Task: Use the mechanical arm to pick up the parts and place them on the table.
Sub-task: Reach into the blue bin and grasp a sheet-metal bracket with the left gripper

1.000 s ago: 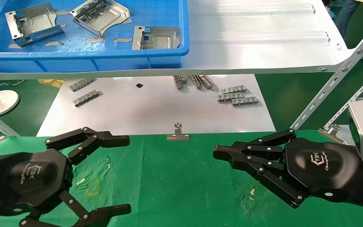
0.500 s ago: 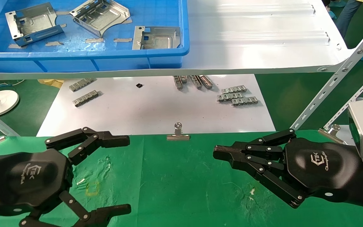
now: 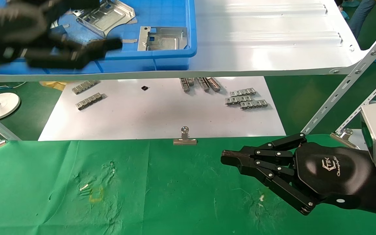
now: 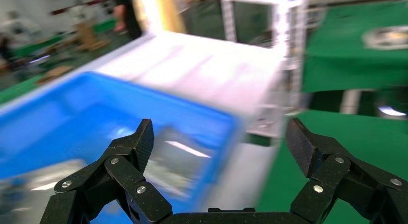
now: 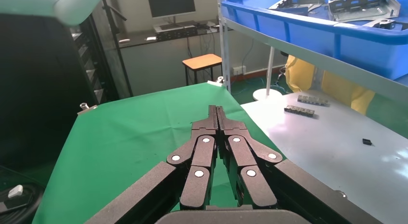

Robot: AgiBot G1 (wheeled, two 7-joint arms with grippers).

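Parts (image 3: 163,38) in bin (image 3: 175,55) on shelf (image 3: 273,39), behind table (image 3: 175,189).

silver sheet-metal parts (image 3: 163,38) lying flat in blue bin (image 3: 171,55)

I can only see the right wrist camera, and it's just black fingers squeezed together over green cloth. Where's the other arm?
Observer: The left gripper is up over the blue bin that sits on the white shelf.
Operator: Did it grab one of the metal parts?
Observer: No. In the left wrist view its fingers are spread wide open and hold nothing, with the bin below them.
Operator: Is my right hand close to the bin too?
Observer: No. The head view shows the right gripper low over the green table, well in front of the shelf.
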